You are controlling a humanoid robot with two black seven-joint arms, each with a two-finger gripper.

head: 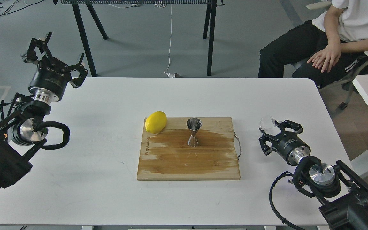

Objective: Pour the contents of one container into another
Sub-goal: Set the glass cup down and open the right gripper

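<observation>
Our right tool (274, 130) grips the glass cup (268, 124) over the bench (107, 198), right of the board (187, 159) bearing the jigger (194, 132); our left tool (54, 51) hangs spread, empty.

Right claw (274, 131) gripped small clear glass cup (268, 123) upright over white counter (107, 191), right of wooden board (187, 159); shiny steel hourglass jigger (194, 132) stood on board.

Bright, even overhead light; soft shadows, sharp focus, glint on jigger (194, 131)
</observation>
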